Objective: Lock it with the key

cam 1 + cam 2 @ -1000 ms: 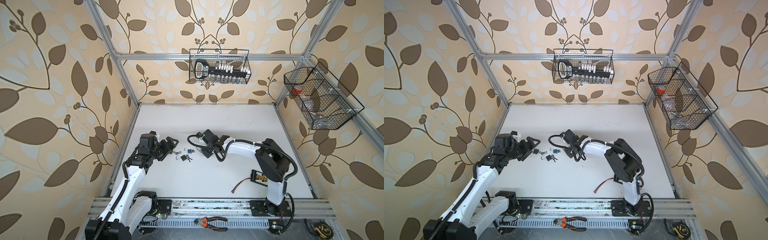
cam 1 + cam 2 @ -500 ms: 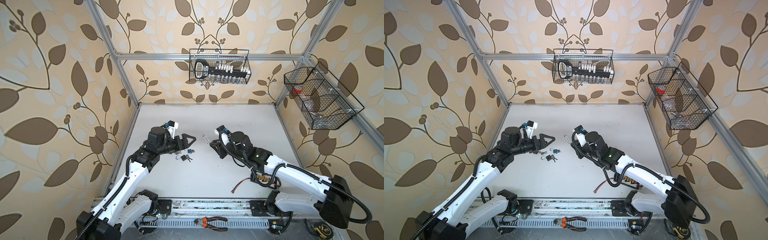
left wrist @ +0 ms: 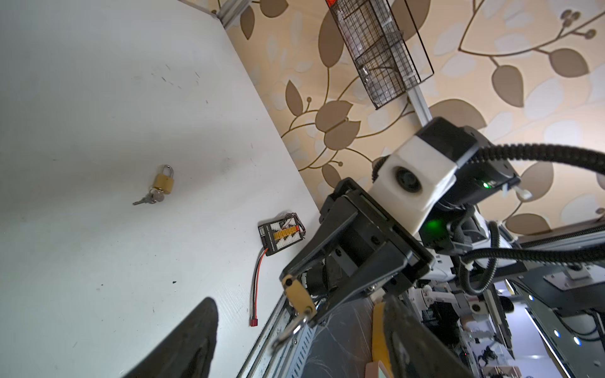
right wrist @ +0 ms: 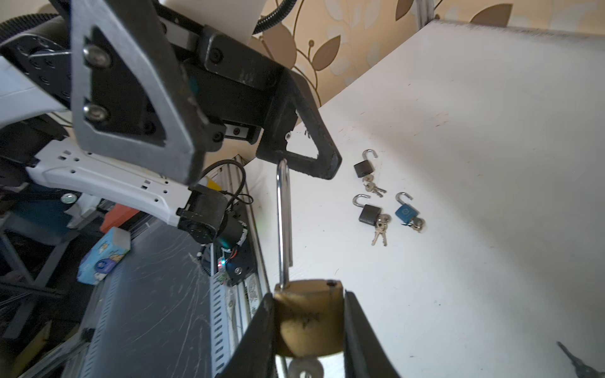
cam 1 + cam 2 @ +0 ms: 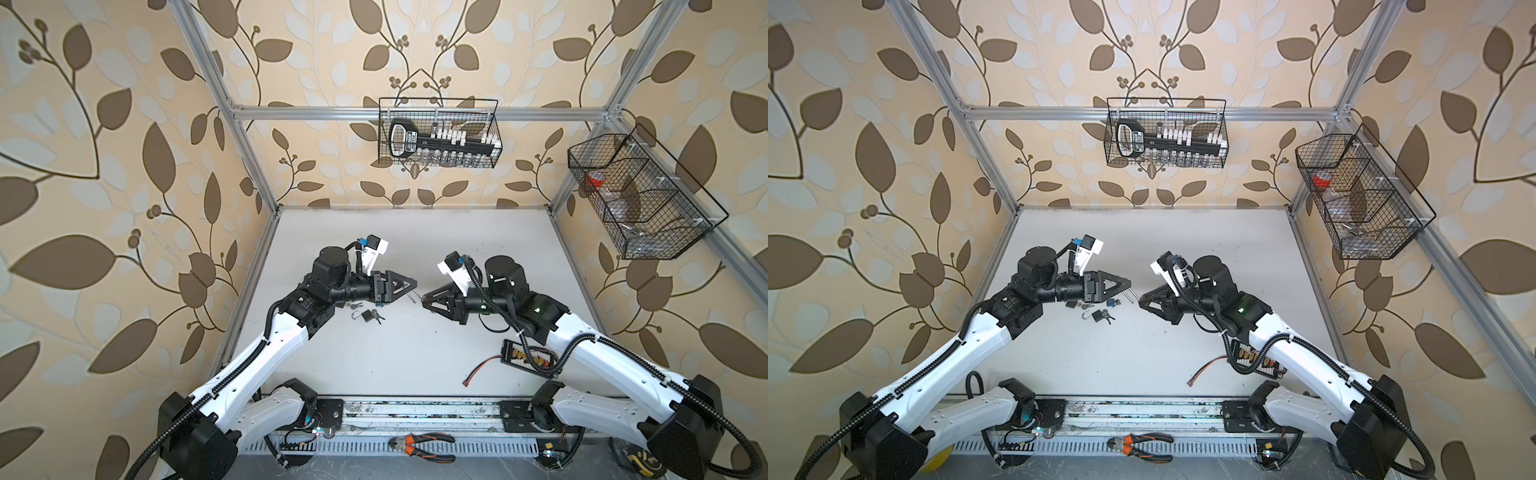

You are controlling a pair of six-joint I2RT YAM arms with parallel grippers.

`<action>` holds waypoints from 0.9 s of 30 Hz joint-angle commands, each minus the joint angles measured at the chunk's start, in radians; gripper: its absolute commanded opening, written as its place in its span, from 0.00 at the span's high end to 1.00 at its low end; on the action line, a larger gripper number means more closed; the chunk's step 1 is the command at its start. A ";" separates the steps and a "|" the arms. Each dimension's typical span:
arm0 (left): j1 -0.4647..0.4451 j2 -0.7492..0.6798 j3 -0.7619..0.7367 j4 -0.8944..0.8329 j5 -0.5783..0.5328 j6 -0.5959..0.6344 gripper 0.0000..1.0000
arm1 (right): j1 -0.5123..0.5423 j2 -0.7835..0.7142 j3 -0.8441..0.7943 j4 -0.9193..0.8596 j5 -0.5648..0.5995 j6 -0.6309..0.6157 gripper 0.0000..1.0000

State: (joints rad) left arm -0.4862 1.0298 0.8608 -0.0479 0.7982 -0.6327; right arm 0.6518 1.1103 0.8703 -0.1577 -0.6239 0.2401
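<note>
The right pincer (image 4: 307, 294) is clamped on a brass padlock (image 4: 309, 324), one finger on each side of the body. It holds the lock in the air above the tabletop (image 5: 395, 353), about midway between the two arms in both top views. The lock's long shackle (image 4: 283, 222) is open: one leg is seated, and the other hole in the top of the body is bare. It points toward the left pincer (image 4: 262, 171).

That pincer faces the lock with its fingers set wide apart. The bend of the shackle sits between them, close to the far finger — whether metal touches finger I cannot tell. A metal ring (image 4: 304, 368) shows under the brass body.

Three more locks lie close together on the tabletop under the left arm's wrist, all with open shackles and keys attached: a dark padlock (image 4: 363, 168), a second dark padlock (image 4: 370, 214) and a blue padlock (image 4: 406, 212). A second brass padlock (image 3: 162, 180), shackle closed and keys attached, lies well apart from them. A circuit board (image 5: 525, 357) with a red lead rests near the right arm — pliers (image 5: 424, 446) lie on the front rail.
</note>
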 commanded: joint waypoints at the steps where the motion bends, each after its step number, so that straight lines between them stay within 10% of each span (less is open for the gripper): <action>1: -0.014 -0.001 0.044 0.078 0.074 0.020 0.30 | -0.012 0.010 0.045 -0.001 -0.137 0.018 1.00; 27: -0.042 0.010 0.076 -0.001 0.018 0.065 0.99 | -0.050 -0.014 0.039 0.069 -0.183 0.084 1.00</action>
State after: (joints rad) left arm -0.5186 1.0386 0.8848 -0.0433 0.8291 -0.5999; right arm 0.6048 1.1156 0.8772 -0.1314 -0.7750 0.3252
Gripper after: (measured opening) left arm 0.049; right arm 0.292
